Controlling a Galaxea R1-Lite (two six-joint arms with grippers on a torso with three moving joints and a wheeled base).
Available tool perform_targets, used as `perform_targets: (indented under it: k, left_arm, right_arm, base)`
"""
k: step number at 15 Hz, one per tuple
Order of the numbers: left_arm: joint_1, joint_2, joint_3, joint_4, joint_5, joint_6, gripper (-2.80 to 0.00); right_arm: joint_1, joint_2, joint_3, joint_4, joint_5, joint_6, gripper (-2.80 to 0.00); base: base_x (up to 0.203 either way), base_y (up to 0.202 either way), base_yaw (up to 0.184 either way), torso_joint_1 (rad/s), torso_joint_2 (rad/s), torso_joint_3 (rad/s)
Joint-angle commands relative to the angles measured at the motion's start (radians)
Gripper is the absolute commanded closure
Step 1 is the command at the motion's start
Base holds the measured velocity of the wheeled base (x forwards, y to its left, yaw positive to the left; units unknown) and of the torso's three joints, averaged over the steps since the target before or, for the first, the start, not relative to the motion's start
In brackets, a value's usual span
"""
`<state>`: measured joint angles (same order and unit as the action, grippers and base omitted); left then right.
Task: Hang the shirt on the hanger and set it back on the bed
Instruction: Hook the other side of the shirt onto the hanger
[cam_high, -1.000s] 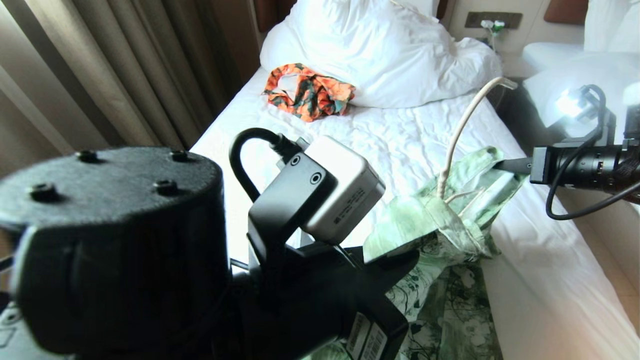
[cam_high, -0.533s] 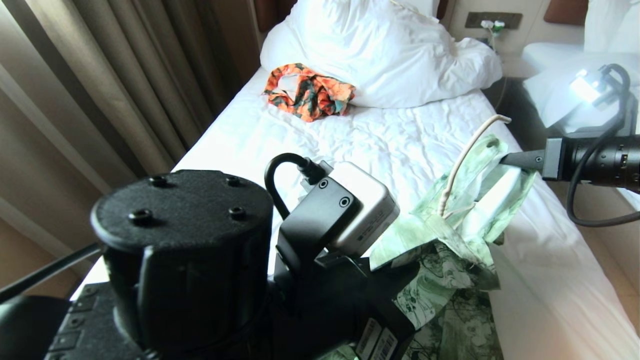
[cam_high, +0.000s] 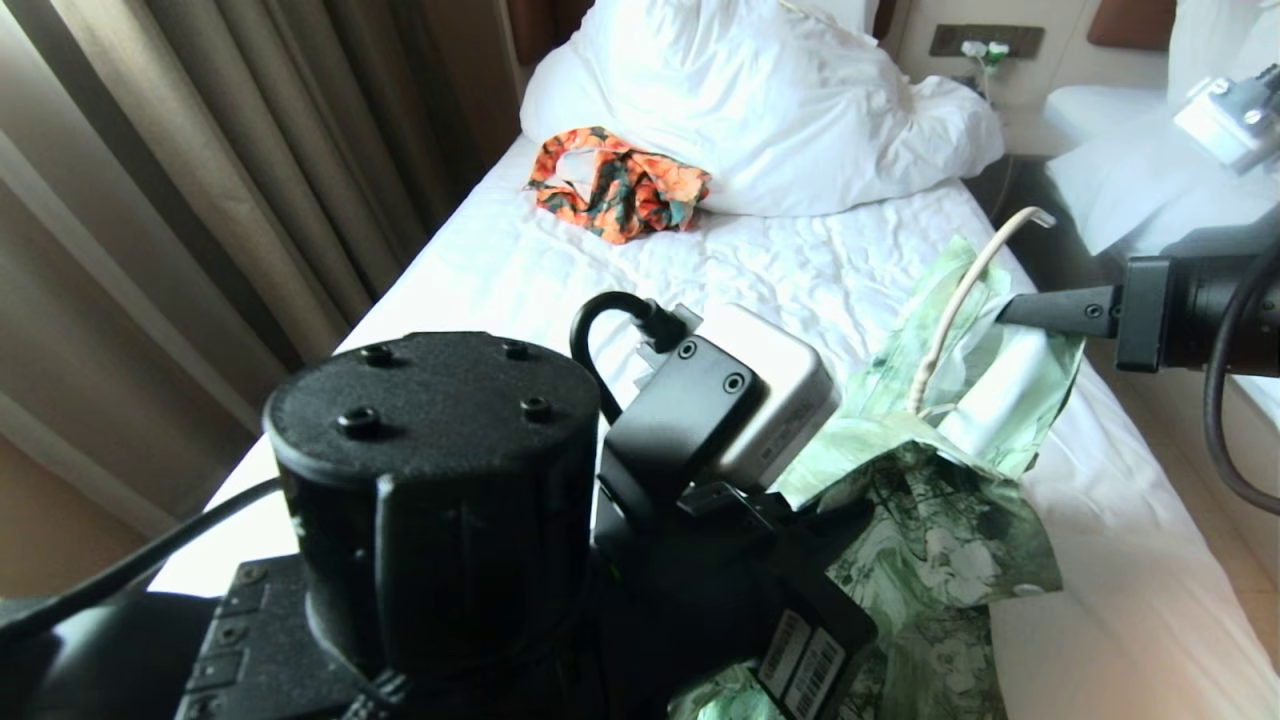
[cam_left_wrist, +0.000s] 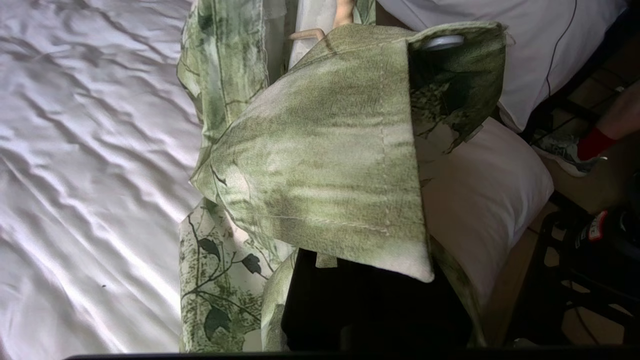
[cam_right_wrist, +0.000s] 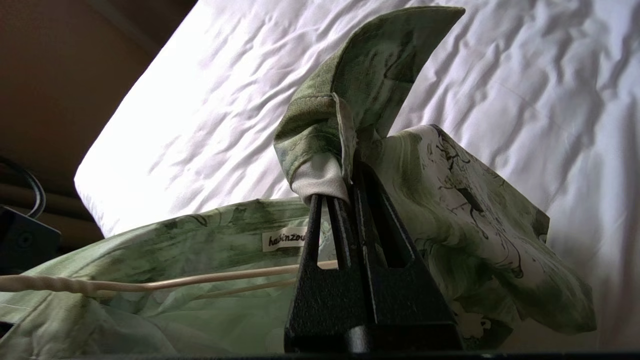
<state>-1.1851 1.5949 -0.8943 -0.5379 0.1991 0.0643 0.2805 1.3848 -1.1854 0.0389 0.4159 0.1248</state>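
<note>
The green and white leafy shirt (cam_high: 940, 540) hangs stretched between both grippers over the right side of the bed (cam_high: 620, 290). My right gripper (cam_high: 1008, 310) reaches in from the right and is shut on a fold of the collar (cam_right_wrist: 320, 175). My left gripper (cam_high: 825, 510) sits low under its wrist camera, shut on the other collar side; a collar flap (cam_left_wrist: 320, 150) covers its jaws. The cream hanger (cam_high: 960, 300) stands inside the neck opening with its hook up near the right gripper. Its thin bars (cam_right_wrist: 150, 285) run across inside the shirt.
An orange patterned garment (cam_high: 620, 185) lies by the white pillows (cam_high: 760, 100) at the head of the bed. Curtains (cam_high: 200, 180) hang along the left. A second white bed (cam_high: 1150, 170) stands to the right across a narrow gap. A person's foot in a red sock (cam_left_wrist: 585, 145) shows beside the bed.
My left arm has shifted to the right with its side of the collar. The right arm's wrist has swung up and rightward. The hanger's hook sits lower, and more of the shirt's front shows.
</note>
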Motion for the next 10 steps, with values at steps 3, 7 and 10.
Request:
perform_targets:
  k: [3, 7, 10]
  left_arm:
    - [-0.003, 0.046, -0.014, -0.008, 0.001, -0.003, 0.00]
    - [0.050, 0.076, -0.023, -0.030, -0.007, -0.008, 0.00]
    - [0.095, 0.075, -0.026, -0.131, -0.032, -0.012, 0.00]
  right_arm:
    - [0.034, -0.034, -0.008, 0.020, 0.003, -0.001, 0.00]
    - [0.055, -0.085, -0.004, 0.097, 0.006, -0.002, 0.00]
    - [0.061, -0.118, -0.002, 0.124, 0.008, -0.002, 0.00]
  base:
    - [0.000, 0.000, 0.000, 0.000, 0.00, 0.000]
    - [0.000, 0.000, 0.000, 0.000, 0.00, 0.000]
    - [0.000, 0.000, 0.000, 0.000, 0.00, 0.000]
